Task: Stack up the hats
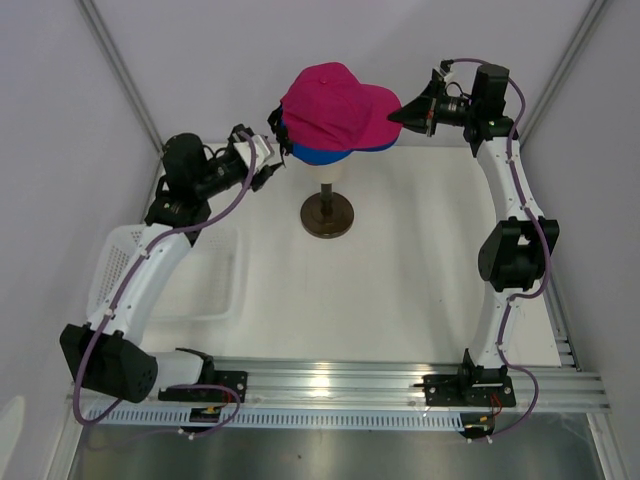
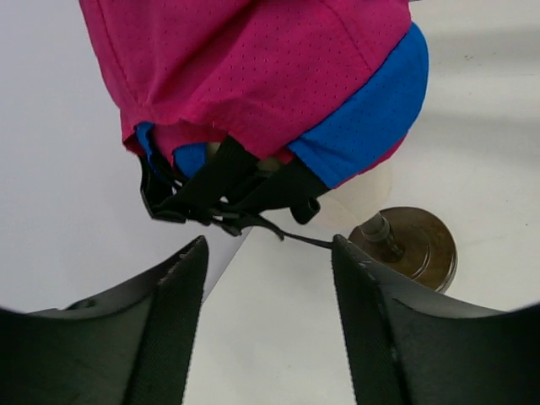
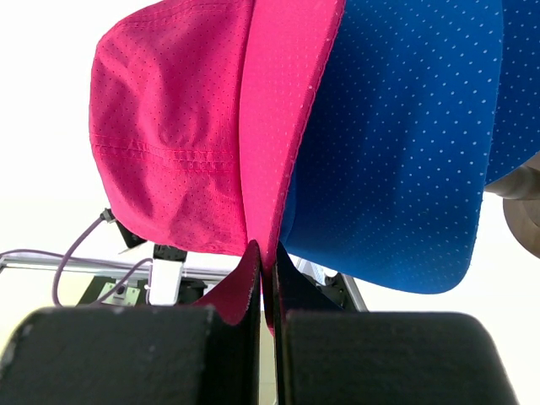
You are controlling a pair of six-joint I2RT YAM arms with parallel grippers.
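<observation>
A magenta pink hat (image 1: 335, 105) sits over a bright blue hat (image 1: 320, 154) on the cream mannequin head, whose neck (image 1: 330, 173) shows just below them. My right gripper (image 1: 396, 112) is shut on the pink hat's brim (image 3: 287, 126), with the blue hat's brim (image 3: 405, 126) beside it in the right wrist view. At the back of the hats my left gripper (image 1: 274, 148) stands open. In the left wrist view, nothing lies between its fingers (image 2: 181, 295), and the hats' black rear straps (image 2: 228, 190) hang just beyond the tips, below the pink fabric (image 2: 253, 67) and blue fabric (image 2: 371, 118).
The mannequin's dark round stand (image 1: 327, 215) rests on the white table at the back middle, also seen as a brown disc (image 2: 418, 245) in the left wrist view. A white plastic basket (image 1: 200, 285) lies at the left, under the left arm. White walls close in both sides.
</observation>
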